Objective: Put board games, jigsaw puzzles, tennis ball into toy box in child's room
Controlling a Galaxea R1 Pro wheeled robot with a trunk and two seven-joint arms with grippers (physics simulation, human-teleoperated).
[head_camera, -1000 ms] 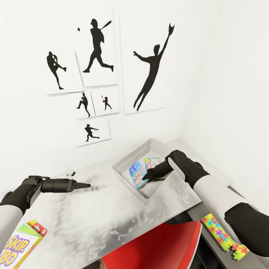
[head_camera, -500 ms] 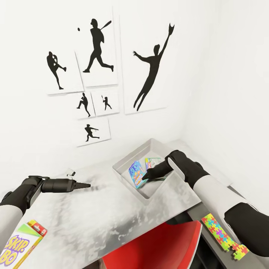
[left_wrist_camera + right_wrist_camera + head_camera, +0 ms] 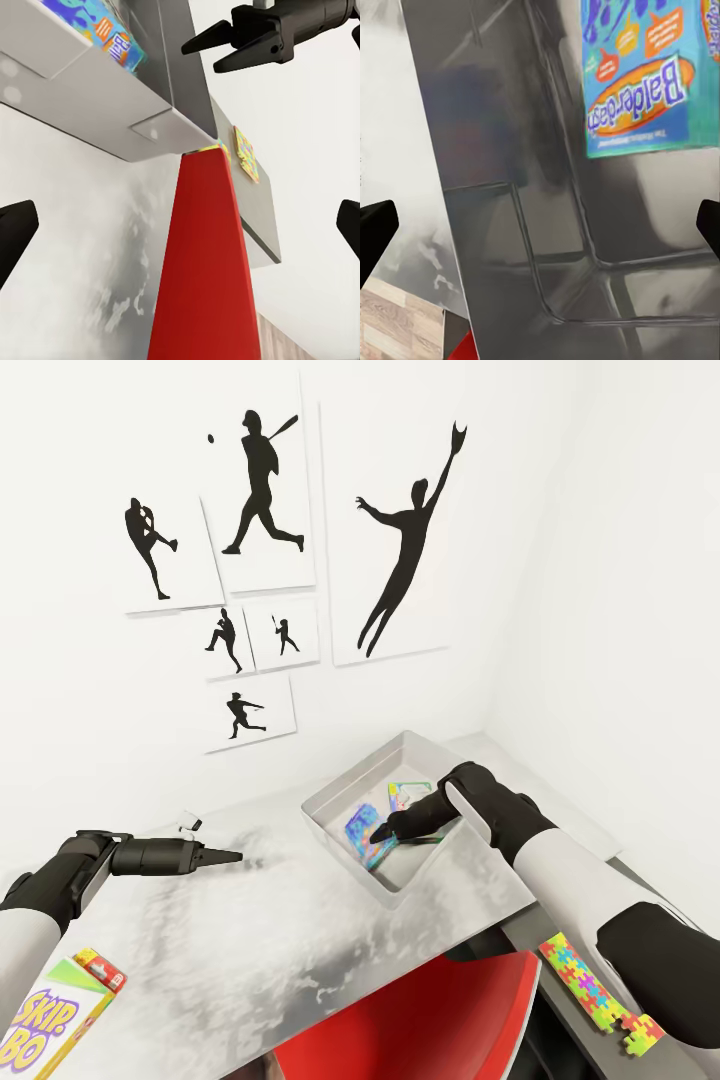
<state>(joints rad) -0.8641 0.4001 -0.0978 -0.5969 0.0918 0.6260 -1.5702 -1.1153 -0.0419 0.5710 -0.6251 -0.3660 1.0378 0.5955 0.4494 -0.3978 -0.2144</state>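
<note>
The grey toy box [image 3: 335, 822] stands on the white table [image 3: 250, 940] near the corner. A blue board game [image 3: 363, 833] lies tilted inside it, and a white-green one [image 3: 408, 792] rests behind. My right gripper [image 3: 388, 829] hangs open inside the box, just over the blue game [image 3: 649, 82]. Over the table to the left of the box, my left gripper [image 3: 232, 856] is open and empty. The Skip-Bo game [image 3: 50, 1025] lies at the table's near left edge. One jigsaw puzzle [image 3: 590, 990] rests on the lower dark section. The tennis ball and the bed are out of view.
A red chair [image 3: 420, 1020] is tucked under the table's front edge, below the toy box [image 3: 112, 112]. A small white piece [image 3: 190, 824] sits on top of my left gripper's wrist, as part of it. Black silhouette pictures [image 3: 400, 540] hang on the white wall.
The blue game has left my right gripper and sunk lower and flatter into the toy box. The right gripper has lifted slightly. The left arm has not moved.
</note>
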